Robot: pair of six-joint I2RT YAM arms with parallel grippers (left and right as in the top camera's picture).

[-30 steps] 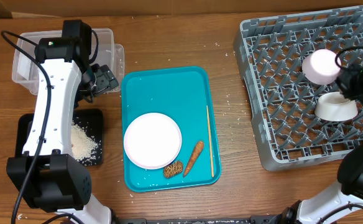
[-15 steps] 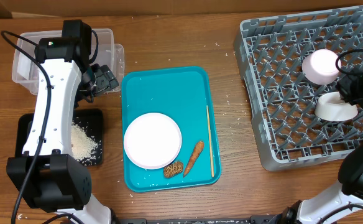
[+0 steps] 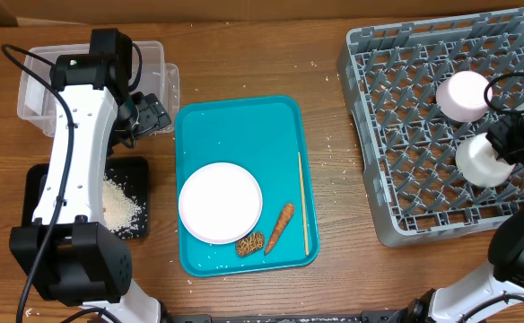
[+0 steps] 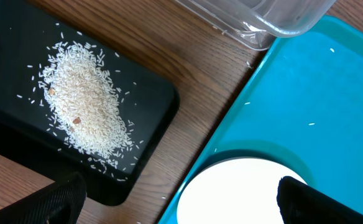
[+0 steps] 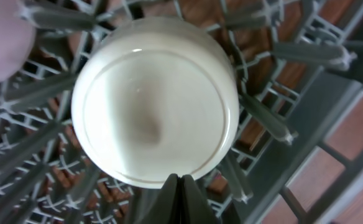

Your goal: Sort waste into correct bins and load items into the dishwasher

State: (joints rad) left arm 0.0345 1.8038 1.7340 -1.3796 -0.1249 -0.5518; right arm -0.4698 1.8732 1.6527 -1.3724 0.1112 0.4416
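Note:
A white bowl [image 3: 479, 160] sits bottom-up on the pegs of the grey dishwasher rack [image 3: 397, 108]; it fills the right wrist view [image 5: 153, 102]. My right gripper [image 3: 506, 146] is shut, its fingertips [image 5: 180, 182] together at the bowl's rim. A pink bowl [image 3: 464, 95] lies upturned behind it in the rack. A white plate [image 3: 220, 202] lies on the teal tray [image 3: 244, 126] with a carrot piece [image 3: 280, 226], a brown food scrap [image 3: 249, 242] and a thin stick [image 3: 302, 202]. My left gripper [image 3: 150, 115] is open and empty [image 4: 181, 196] over the wood between the black tray and the teal tray.
A black tray [image 3: 127, 175] holding spilled rice [image 4: 82, 106] lies at the left front. A clear plastic container [image 3: 150, 72] stands at the back left, its corner showing in the left wrist view [image 4: 262, 18]. Rice grains are scattered on the wooden table.
The white bowl has turned from lying on its side to bottom-up in the rack, and my right gripper has moved sideways with it. The left arm has not moved.

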